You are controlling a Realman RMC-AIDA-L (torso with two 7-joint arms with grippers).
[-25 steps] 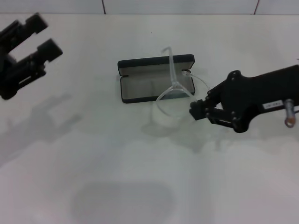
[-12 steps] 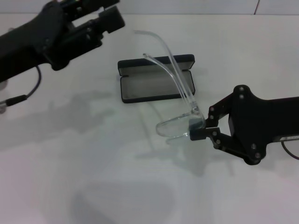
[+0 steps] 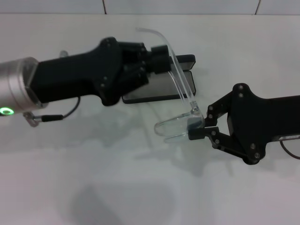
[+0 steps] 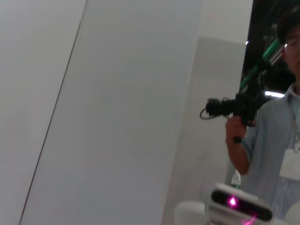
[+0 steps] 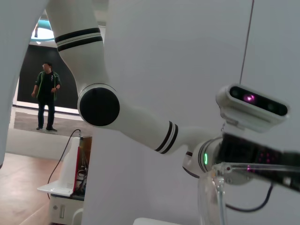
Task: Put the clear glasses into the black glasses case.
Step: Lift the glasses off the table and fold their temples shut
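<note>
Head view: right gripper [image 3: 196, 131] reaching in from the right edge, arm lying low and nearly level above the white surface [image 3: 140, 187], fingers pinching the clear glasses [image 3: 180, 117] at the hinge end of the front piece. Glasses held off the surface, lenses tipped down toward the front, one clear arm rising up and back over the black glasses case [image 3: 185, 79]. Case lying open behind, grey lining facing up, largely hidden by the left arm. Left gripper [image 3: 161, 58] stretched in from the left edge across the case, tip right at the raised clear arm; fingers' state impossible to tell here.

Left wrist view: only a pale wall, a person holding a dark device, and the right arm's wrist camera; no fingers, glasses or case shown.

Right wrist view: clear glasses [image 5: 211, 197] close up, frame standing upright; behind, the white left arm bent at the elbow.
</note>
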